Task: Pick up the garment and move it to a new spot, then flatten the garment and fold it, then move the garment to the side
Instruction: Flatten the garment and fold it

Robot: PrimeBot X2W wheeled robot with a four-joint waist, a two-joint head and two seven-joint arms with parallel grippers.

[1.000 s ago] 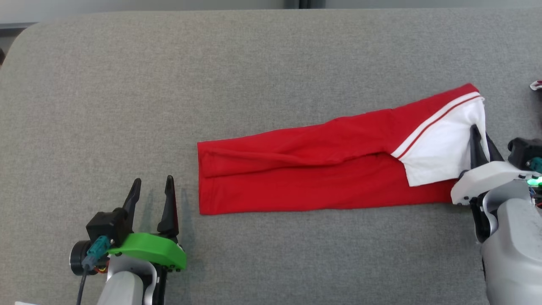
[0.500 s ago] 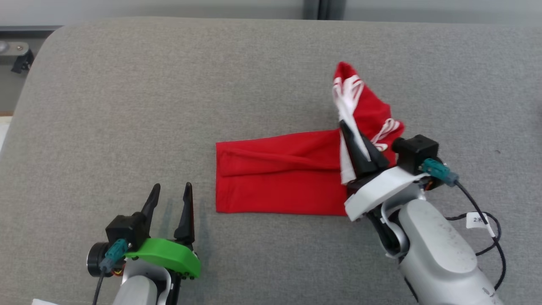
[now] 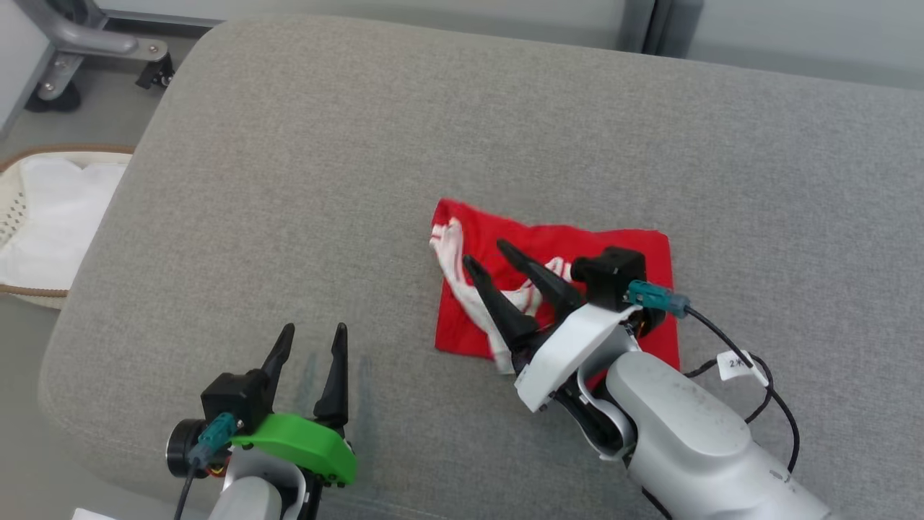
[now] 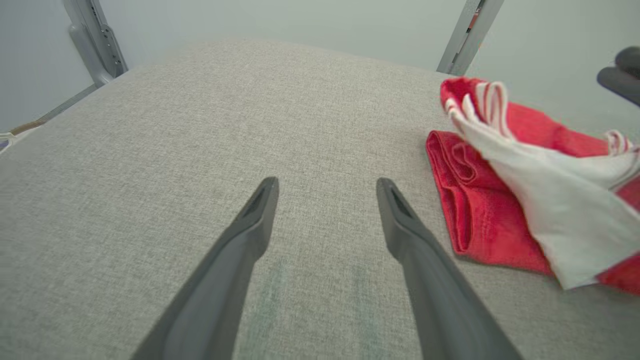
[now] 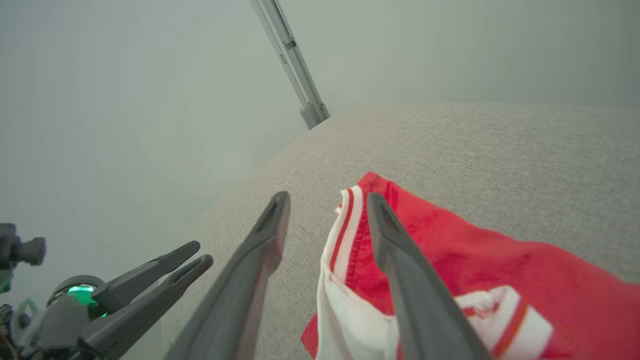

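Our right pincer hangs open just above the folded red garment in the middle of the grey cushion, so it is nearer than our open left pincer at the near left.

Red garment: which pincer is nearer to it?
Right. The right pincer is directly over the red garment, jaws apart; the left pincer sits clear of it, over the grey cushion.
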